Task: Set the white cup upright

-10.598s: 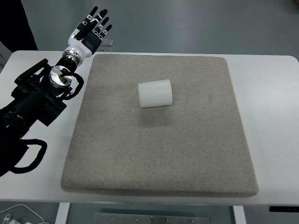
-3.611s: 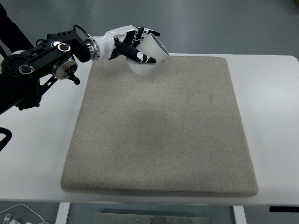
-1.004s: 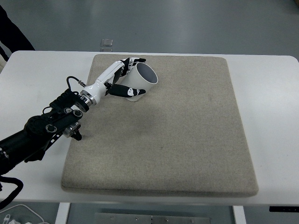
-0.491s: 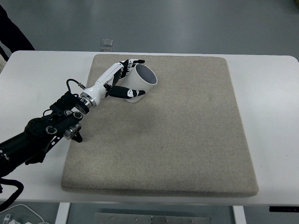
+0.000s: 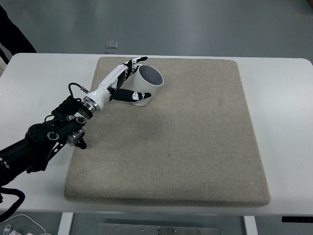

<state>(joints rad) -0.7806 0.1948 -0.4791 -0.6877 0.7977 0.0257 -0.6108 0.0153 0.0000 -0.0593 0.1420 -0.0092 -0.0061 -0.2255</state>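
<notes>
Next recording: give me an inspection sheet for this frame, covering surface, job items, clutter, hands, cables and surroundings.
Surface: white table with a grey mat covering most of it.
Job items: white cup on the mat's far left part, mouth up, still tilted.
Clutter: small clear object at the table's far edge.
Hands: left hand beside the cup, thumb against its side, fingers loosening; right hand not in view.
Cables: black cable looped at the left wrist.
Surroundings: grey floor; dark sleeve top left.
</notes>
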